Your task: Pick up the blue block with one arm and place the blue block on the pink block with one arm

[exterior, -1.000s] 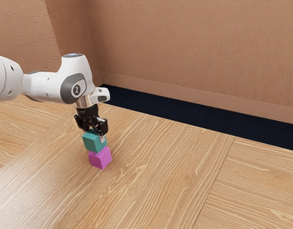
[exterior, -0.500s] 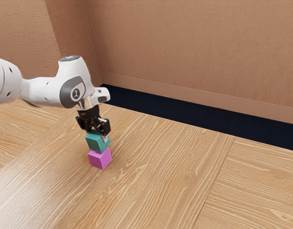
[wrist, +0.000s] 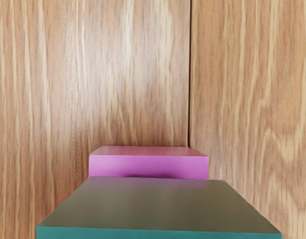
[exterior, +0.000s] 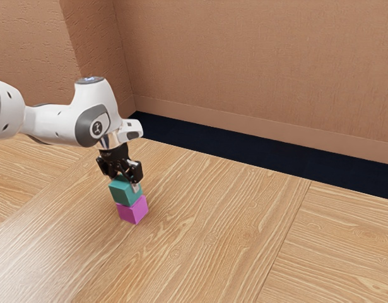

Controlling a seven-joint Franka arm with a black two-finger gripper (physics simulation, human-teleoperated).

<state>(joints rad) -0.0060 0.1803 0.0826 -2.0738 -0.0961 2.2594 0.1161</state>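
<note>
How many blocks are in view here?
2. A pink cube block sits on the wooden table. A teal-blue cube block is on top of it, shifted toward the exterior view's left. No others seem hidden.

blue block [exterior: 122, 192] | atop pink block [exterior: 133, 209] | tool [exterior: 125, 182] clamping it

Light wooden table [exterior: 231, 233], pronounced wavy grain, fills foreground; straight seam [exterior: 288, 233] between boards runs from far edge toward near edge at exterior view's right

Beyond table's far edge, strip of dark navy floor [exterior: 257, 151]

Behind floor, pale tan baseboard [exterior: 276, 130] along foot of brown textured back wall [exterior: 276, 57]

Second brown wall [exterior: 29, 50] meets it at corner, exterior view's upper left

Close up, tabletop [wrist: 93, 74] shows long grain streaks, one thin dark seam [wrist: 190, 69] between boards
</note>
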